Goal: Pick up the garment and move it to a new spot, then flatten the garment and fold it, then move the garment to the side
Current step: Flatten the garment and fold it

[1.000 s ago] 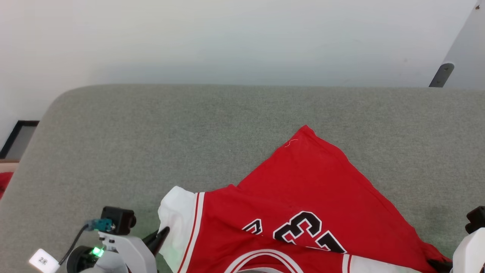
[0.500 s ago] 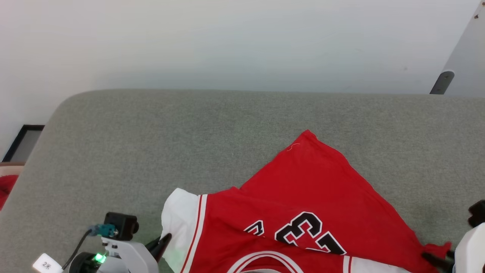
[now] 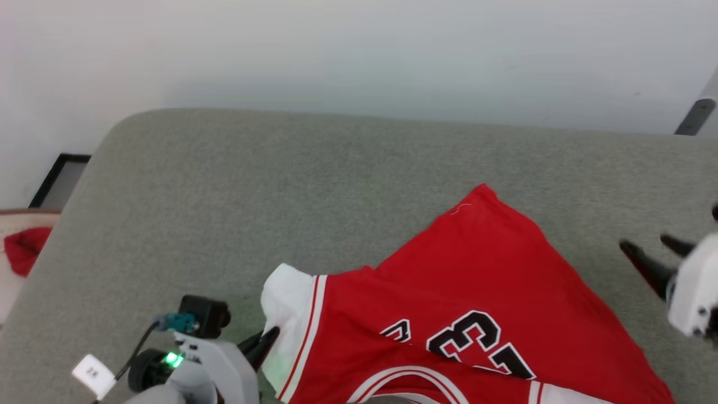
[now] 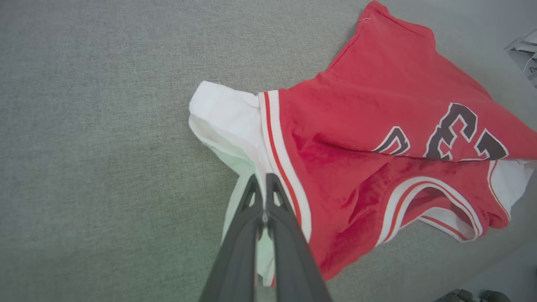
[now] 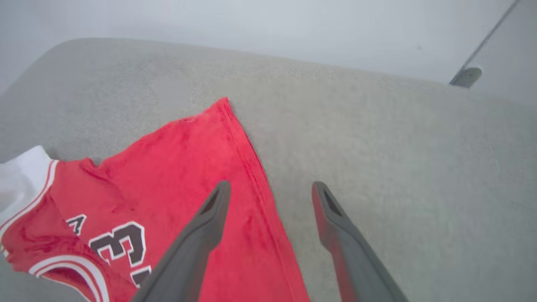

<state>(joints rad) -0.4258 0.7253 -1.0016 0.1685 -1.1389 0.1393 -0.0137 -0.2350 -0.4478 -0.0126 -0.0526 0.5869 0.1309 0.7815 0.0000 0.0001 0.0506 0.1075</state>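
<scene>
Left gripper pinches the jersey sleeve near the cushion front edge; right gripper gapes beside the hem, bare cushion beyond.

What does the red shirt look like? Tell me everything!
The red shirt is a soft-looking sports jersey with white sleeves, striped trim and black, white-edged numbers. It lies rumpled, partly folded over itself, on the grey cushion. The shut left tool touches one white sleeve; the open right tool hangs by its red edge.
</scene>
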